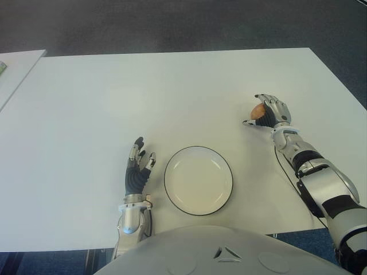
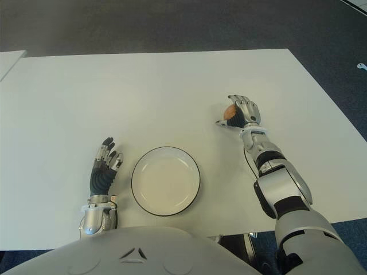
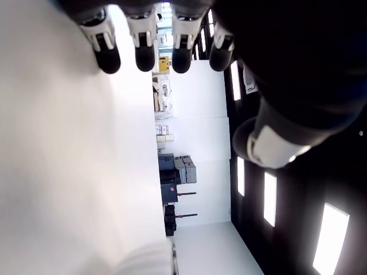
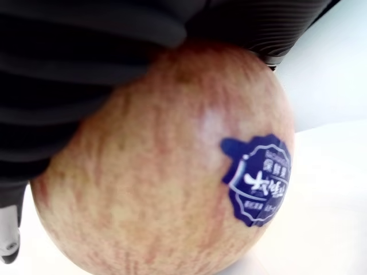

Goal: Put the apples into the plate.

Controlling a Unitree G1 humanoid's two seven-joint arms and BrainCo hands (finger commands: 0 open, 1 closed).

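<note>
Hiding most of apple [image 1: 258,110]: right hand [image 1: 269,112]

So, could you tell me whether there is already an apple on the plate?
No, the plate holds nothing, and the only apple in view is within the right robot hand off to its right.

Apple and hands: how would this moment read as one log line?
right hand: starting to close on apple, right of plate | left hand: open, left of plate | plate: empty
</note>
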